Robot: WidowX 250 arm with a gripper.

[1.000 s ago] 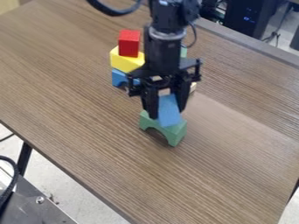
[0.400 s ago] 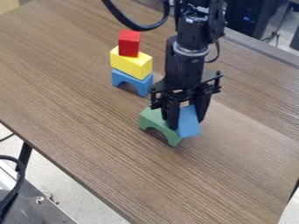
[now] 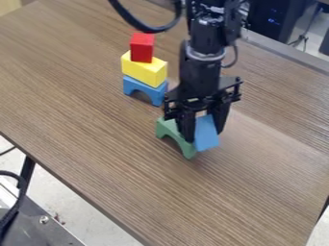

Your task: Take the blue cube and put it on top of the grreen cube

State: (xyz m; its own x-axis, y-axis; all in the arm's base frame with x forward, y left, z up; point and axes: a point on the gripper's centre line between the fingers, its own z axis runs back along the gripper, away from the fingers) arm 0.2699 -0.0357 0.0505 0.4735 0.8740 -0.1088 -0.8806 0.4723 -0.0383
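- While the tool (image 3: 205,136) keeps its pinch on the blue block (image 3: 207,135), the pair has slid off to the right of where it was a second ago, when the block was in front of the middle of the green arch (image 3: 168,128).
- Since the last glimpse the green arch has swivelled a little on the table (image 3: 96,158), so I'd guess the tool or its load is nudging it.
- The blue block hangs tilted between the two fingers, at the arch's right-hand end; whether they touch I can't tell from where I stand.
- That leaves the job undone, to my eye: the placing looks to be under way but off line, with the block beside the arch rather than on it.
- Next, I'd want it lifted clear, brought back over the arch and levelled before release; let go here, it could well tumble off the end.
- Off to the left, the red cube (image 3: 142,47), yellow block (image 3: 146,72) and blue arch (image 3: 135,86) stay stacked as they were.
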